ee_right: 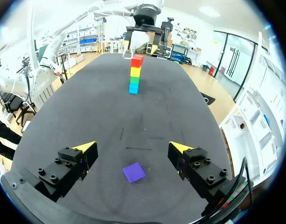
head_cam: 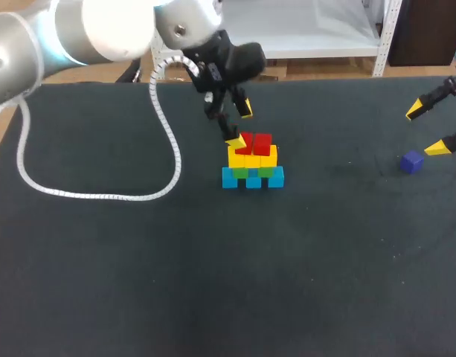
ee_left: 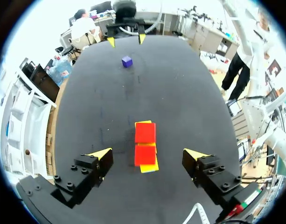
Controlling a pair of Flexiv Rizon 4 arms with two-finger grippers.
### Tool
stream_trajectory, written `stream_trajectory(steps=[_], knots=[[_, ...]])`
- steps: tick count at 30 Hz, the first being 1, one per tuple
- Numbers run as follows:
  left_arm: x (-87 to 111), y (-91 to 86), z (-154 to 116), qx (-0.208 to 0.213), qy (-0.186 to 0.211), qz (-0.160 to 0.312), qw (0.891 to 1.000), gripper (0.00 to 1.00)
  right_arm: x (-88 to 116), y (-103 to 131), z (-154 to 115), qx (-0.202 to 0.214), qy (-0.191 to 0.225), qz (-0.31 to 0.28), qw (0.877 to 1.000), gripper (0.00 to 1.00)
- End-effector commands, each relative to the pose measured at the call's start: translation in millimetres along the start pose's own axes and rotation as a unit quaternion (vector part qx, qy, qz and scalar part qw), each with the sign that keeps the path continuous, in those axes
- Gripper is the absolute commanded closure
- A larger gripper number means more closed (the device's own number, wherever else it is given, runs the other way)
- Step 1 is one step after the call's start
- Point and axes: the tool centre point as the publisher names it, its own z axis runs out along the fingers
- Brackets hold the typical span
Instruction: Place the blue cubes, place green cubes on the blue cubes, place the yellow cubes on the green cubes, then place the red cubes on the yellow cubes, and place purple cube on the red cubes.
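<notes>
Since 2 red cubes [head_cam: 255,143] cap the stack [head_cam: 251,161], right gripper [ee_right: 132,146] hovers wide open at purple cube [ee_right: 134,172], presumably to grasp; left gripper [ee_left: 147,152] likewise wide, empty.

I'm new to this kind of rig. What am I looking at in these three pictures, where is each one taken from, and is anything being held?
This is a robot with two arms at a black table. The wide picture looks down from above and behind it; each round picture comes from a camera on one wrist, looking along that arm's two yellow-tipped fingers. The left fingers are open above a stack of cubes: blue at the bottom, then green, yellow, and two red cubes on top. The right fingers are open too, close to a purple cube lying on the table apart from the stack. Nothing is held. A white cable lies on the table by the left arm.
</notes>
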Motion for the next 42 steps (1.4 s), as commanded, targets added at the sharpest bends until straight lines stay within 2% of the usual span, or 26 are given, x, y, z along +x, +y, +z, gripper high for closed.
stream_trajectory(steps=[1,2,5,14,20,25,34,42], knots=[[30.0,-32.9,-33.5,-0.032,-0.083,-0.012,0.996,0.0,0.0,0.1,0.1,0.0,0.0,0.0,1.0,0.0],[34.6,-35.6,-39.0,-0.033,-0.106,-0.014,0.994,0.0,0.0,0.1,0.1,0.0,0.0,0.0,1.0,0.0],[48.2,-42.1,-53.0,-0.03,-0.133,0.0,0.991,0.0,0.0,0.1,0.1,0.0,0.0,0.0,1.0,0.0],[105.4,-52.5,-93.7,-0.027,-0.142,0.031,0.989,0.0,0.0,0.1,0.1,0.0,0.0,0.0,1.0,0.0],[151.1,-57.3,-116.2,-0.03,-0.139,0.022,0.99,0.0,0.0,0.1,0.1,0.0,0.0,0.0,1.0,0.0],[177.1,-60.1,-127.8,-0.026,-0.141,0.025,0.989,0.0,0.0,0.1,0.1,0.0,0.0,0.0,1.0,0.0],[194.8,-64.8,-141.8,-0.022,-0.124,0.049,0.991,0.0,0.0,0.1,0.1,0.0,0.0,0.0,1.0,0.0],[198.3,-63.7,-143.5,-0.014,-0.111,0.062,0.992,0.0,0.0,0.1,0.1,0.0,0.0,0.0,1.0,0.0]])
